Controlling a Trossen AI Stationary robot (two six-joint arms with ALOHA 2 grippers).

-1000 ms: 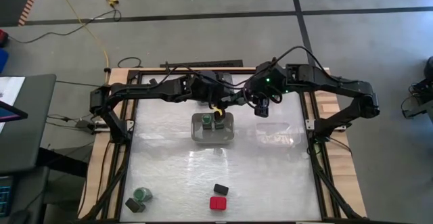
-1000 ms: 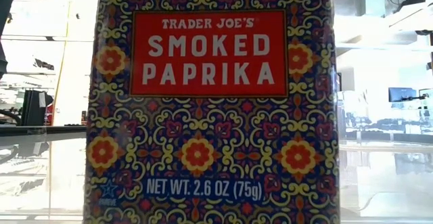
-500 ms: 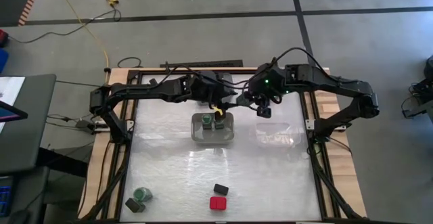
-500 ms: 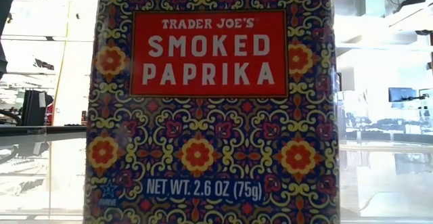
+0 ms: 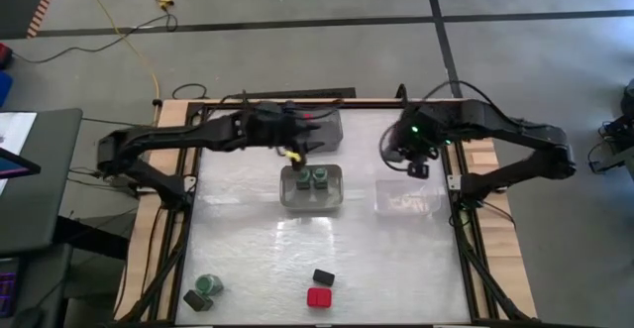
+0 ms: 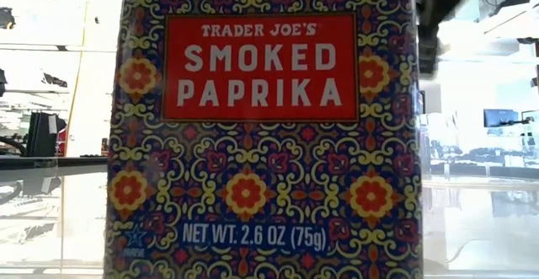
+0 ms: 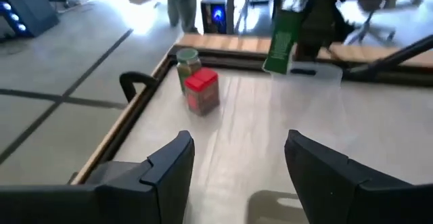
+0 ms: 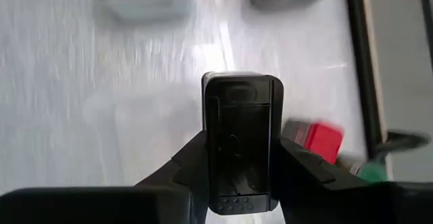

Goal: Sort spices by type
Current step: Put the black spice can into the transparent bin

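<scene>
Right gripper (image 8: 240, 183) pinched a dark tin (image 8: 241, 139) above clear bin (image 5: 408, 199) at 3 o'clock. Left gripper (image 7: 237, 163) spread, empty. Two green jars (image 5: 310, 178) binned centrally; four spices (image 5: 319, 296) remained at 6 o'clock on counter (image 5: 248, 239).

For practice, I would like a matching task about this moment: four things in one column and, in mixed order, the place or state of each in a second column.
Things
1. pair of green-lidded jars
2. red-topped container
3. dark tin in the right wrist view
4. left tool

Place or state
a. open, nothing in it
b. gripped by the right tool
c. standing on the table, outside any bin
d. inside the middle clear bin

Pairs: 1-d, 2-c, 3-b, 4-a
</scene>
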